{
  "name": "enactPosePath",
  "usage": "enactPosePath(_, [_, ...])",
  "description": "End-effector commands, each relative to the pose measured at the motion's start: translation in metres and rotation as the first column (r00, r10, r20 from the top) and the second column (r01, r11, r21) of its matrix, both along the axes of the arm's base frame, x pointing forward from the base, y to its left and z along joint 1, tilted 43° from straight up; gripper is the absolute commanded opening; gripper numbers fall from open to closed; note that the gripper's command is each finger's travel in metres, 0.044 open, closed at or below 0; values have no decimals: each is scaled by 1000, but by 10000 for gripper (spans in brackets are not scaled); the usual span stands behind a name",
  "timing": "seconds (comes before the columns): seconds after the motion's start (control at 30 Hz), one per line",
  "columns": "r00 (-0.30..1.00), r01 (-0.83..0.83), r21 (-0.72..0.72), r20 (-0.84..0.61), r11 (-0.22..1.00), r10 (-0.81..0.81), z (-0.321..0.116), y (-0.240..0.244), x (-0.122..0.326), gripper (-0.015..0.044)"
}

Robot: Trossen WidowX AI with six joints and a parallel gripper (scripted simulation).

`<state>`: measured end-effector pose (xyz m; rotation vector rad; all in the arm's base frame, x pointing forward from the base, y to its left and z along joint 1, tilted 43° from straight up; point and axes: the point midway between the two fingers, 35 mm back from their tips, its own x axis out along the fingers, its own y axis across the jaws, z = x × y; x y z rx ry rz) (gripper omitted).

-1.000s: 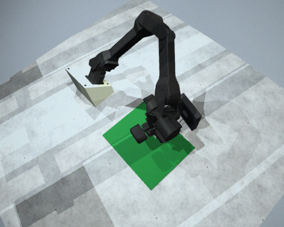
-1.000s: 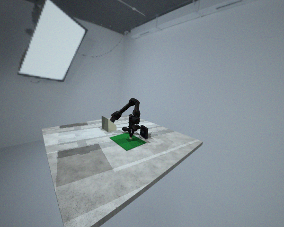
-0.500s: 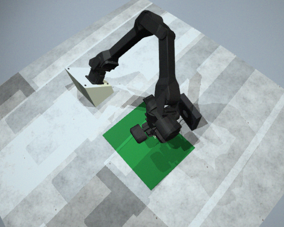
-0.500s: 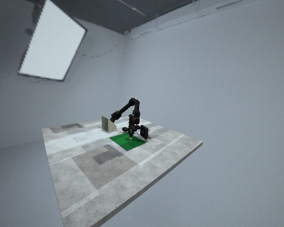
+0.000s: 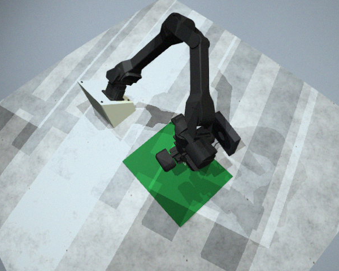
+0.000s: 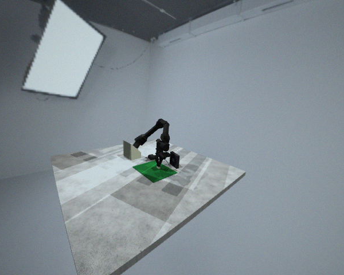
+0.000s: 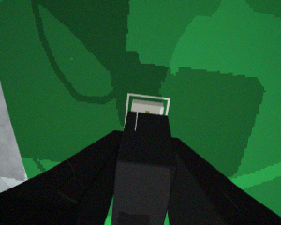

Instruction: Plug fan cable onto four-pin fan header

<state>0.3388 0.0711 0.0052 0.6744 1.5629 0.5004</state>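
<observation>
The green board point(image 5: 179, 214) point(image 6: 153, 178) point(image 7: 215, 33) lies flat on the table. My gripper point(image 6: 158, 165) point(image 7: 144, 144) points down over the middle of it and is shut on the black fan plug point(image 7: 147, 123). In the wrist view a white header point(image 7: 147, 105) shows inside a thin white outline, just past the plug's edge, with a small gold spot beside the plug. The plug and fingers cover the rest of the header. How deep the plug sits is hidden. The black fan point(image 5: 228, 136) point(image 6: 174, 160) stands upright beside the board, and its thin cable point(image 6: 167, 161) runs toward the gripper.
The arm's beige wedge-shaped base point(image 5: 120, 114) point(image 6: 135, 154) stands behind the board's far left side. The fan stands close to the wrist on the right. Shadows of the arm and cable fall across the board.
</observation>
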Motion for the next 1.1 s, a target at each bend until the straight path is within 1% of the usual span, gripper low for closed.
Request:
enactPosePath(0.0, [1000,4,4,-8,1000,-4,-3,2,-1,0])
enactPosePath(0.8, [1000,4,5,-8,1000,-4,-11,11,-2,0])
enactPosePath(1.07, [1000,5,2,-2,1000,-5,-9,7,-1,210])
